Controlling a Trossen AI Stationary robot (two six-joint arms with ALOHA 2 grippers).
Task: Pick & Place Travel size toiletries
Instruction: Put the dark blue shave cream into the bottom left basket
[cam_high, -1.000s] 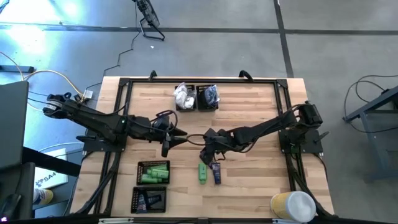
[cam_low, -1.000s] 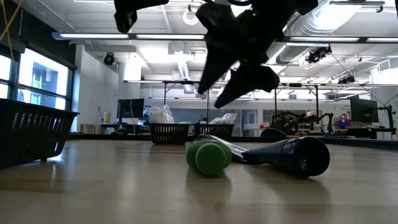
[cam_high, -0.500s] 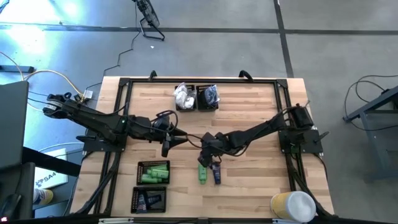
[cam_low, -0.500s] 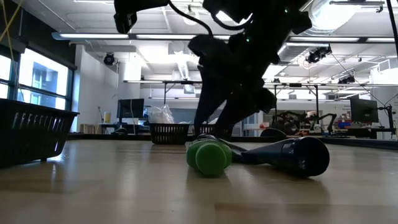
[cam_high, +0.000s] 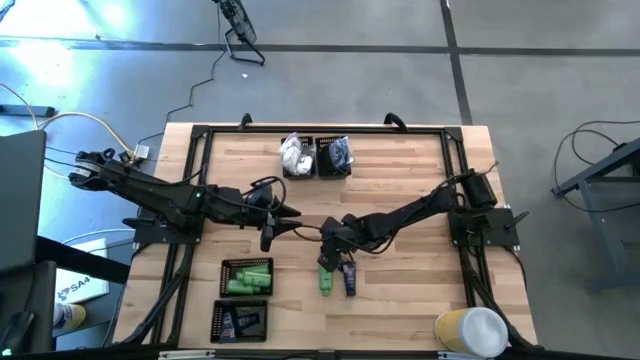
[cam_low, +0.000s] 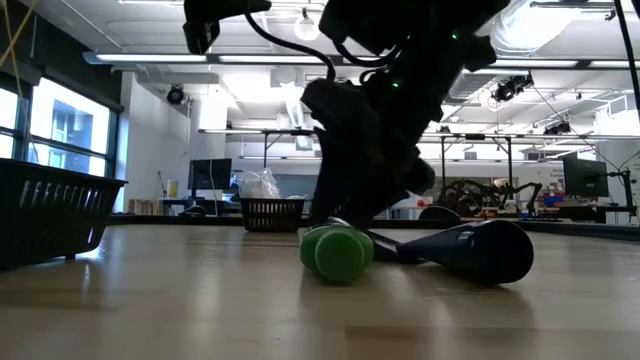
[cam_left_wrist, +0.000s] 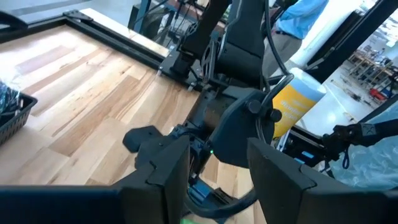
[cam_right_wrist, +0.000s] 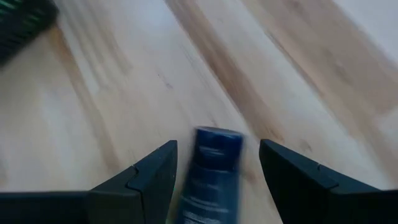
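Observation:
A bright green tube (cam_high: 326, 279) and a dark navy tube (cam_high: 348, 279) lie side by side on the bare table, near its middle. My right gripper (cam_high: 329, 257) is low over their far ends and open. In the right wrist view, my right gripper (cam_right_wrist: 217, 148) has a finger on either side of the navy tube (cam_right_wrist: 213, 177), with gaps showing. In the low view the green tube (cam_low: 336, 252) and navy tube (cam_low: 472, 250) rest on their sides. My left gripper (cam_high: 288, 222) waits open left of centre, above the table.
A black mesh tray with green tubes (cam_high: 247, 277) and one with navy tubes (cam_high: 240, 320) sit near the left front. Two trays at the far edge hold white packets (cam_high: 297, 155) and dark bagged pieces (cam_high: 335, 155). A yellow-white cylinder (cam_high: 470, 330) stands at the near right corner.
My right gripper has come down over the spot where the two loose tubes lie. Both tubes stay on the table. My left arm has kept still.

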